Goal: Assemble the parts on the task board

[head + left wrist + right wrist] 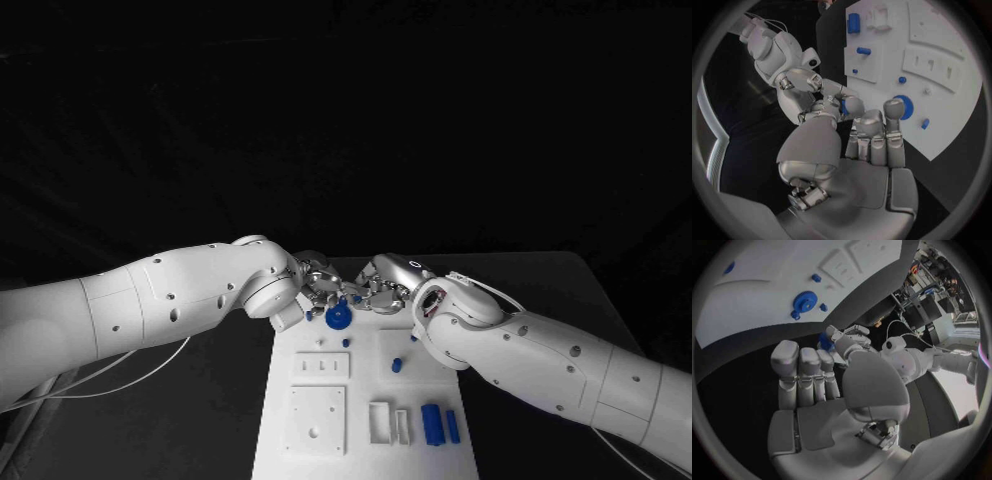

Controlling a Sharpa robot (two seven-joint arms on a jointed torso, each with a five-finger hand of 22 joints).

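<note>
The left robot hand (pixel 320 290) and right robot hand (pixel 387 290) meet fingertip to fingertip over the far end of the task board (pixel 361 440); the right one seems to pinch a small blue piece. Just below them a round, toothed blue gear (pixel 339 319) lies on the board, near its far edge on the black bench (pixel 216 420).

Both arms reached in from opposite sides, wrists bent inward. Left hand (pixel 315 290) and right hand (pixel 387 292) met at centre, fingertips nearly touching. Left fingers (pixel 873 135) fairly straight, small blue piece (pixel 825 341) seemingly pinched at right hand's tips. Right fingers (pixel 801 370) held straight, together, nothing in palm.
</note>
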